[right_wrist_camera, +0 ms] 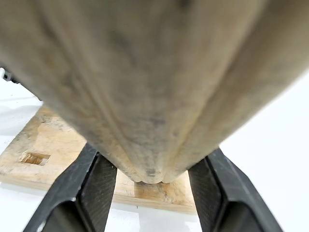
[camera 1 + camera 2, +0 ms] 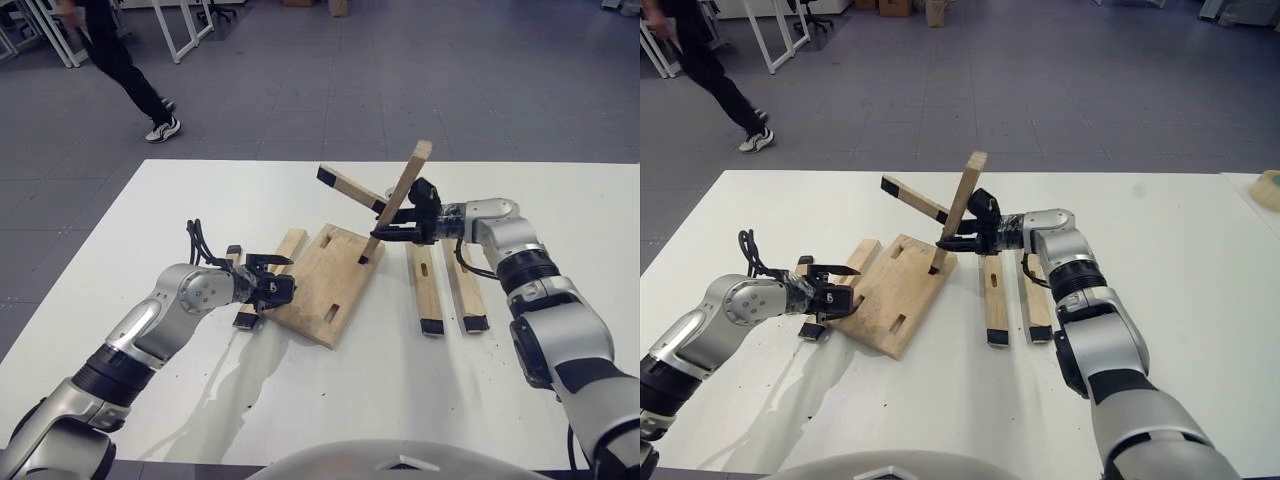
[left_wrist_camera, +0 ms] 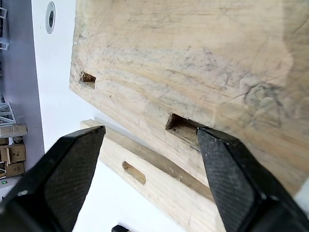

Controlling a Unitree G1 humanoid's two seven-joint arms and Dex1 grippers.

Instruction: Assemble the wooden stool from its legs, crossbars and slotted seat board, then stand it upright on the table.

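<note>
The slotted seat board (image 2: 335, 290) lies flat mid-table, its left edge resting on a wooden bar (image 2: 288, 246). At that left edge my left gripper (image 2: 270, 287) stands open; in the left wrist view its fingers (image 3: 72, 179) straddle the board's edge (image 3: 193, 72) near a slot. A leg (image 2: 405, 185) with a crossbar (image 2: 350, 187) fixed to it leans steeply, with its foot at a slot near the board's far right corner. My right gripper (image 2: 402, 226) is shut on this leg low down; the leg (image 1: 145, 72) sits between its pads.
Two loose legs (image 2: 425, 285) (image 2: 466, 290) lie side by side right of the board, under my right forearm. Black-tipped bar ends (image 2: 233, 252) show beside my left gripper. The white table (image 2: 420, 400) has free room in front and at the far right.
</note>
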